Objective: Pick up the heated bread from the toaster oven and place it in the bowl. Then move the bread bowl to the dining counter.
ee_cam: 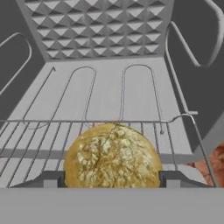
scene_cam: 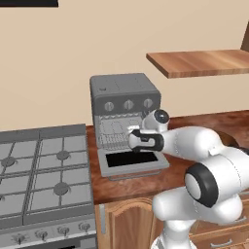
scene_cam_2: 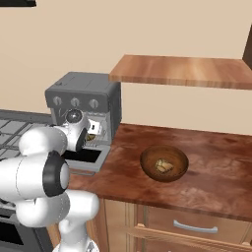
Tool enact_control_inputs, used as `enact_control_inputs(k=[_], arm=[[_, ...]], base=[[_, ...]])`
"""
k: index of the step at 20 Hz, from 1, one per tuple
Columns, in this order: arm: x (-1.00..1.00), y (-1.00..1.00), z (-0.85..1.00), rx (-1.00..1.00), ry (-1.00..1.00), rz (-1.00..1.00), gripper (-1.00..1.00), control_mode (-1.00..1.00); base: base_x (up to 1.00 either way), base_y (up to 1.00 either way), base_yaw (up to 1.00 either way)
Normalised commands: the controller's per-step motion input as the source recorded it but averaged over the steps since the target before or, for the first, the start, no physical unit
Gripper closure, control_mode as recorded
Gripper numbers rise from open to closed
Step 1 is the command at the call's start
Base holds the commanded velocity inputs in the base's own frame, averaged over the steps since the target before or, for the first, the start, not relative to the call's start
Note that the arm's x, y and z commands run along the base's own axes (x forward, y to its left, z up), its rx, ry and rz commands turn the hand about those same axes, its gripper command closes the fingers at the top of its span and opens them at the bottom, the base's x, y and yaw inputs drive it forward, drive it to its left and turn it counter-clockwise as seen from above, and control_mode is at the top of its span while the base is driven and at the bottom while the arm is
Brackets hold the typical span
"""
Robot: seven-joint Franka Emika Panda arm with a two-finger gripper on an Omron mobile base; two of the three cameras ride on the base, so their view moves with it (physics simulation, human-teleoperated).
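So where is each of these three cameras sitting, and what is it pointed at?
Left base view: behind the arm's left, facing the toaster oven and stove; arm lower right.
Right base view: behind its right, same oven, plus bowl; arm lower left.
Hand view: on the hand, looking into the oven at the bread; finger tips flank it.
Both base views share oven and arm.

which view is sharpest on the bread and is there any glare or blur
Hand view: bread crisp, crust cracks clear, evenly lit, no glare, rack wires sharp. Right base view: just a soft speck in the oven; faint sheen on the counter. Left base view: oven slightly soft, no glare.
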Motion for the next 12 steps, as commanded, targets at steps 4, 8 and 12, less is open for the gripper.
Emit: enact_control_inputs(k=[4,8,12], arm=[[-0.93,-0.17,0.70,0.00,0.07,-0.07,1.00,-1.00],[-1.00,-0.35,1.00,0.00,0.02,-0.12,1.00,-1.00],[-1.00,-0.70,1.00,0.00,0.01,-0.18,1.00,-1.00]], base=[[0.00,0.00,0.00],[0.00,0.00,0.00],[0.00,0.00,0.00]])
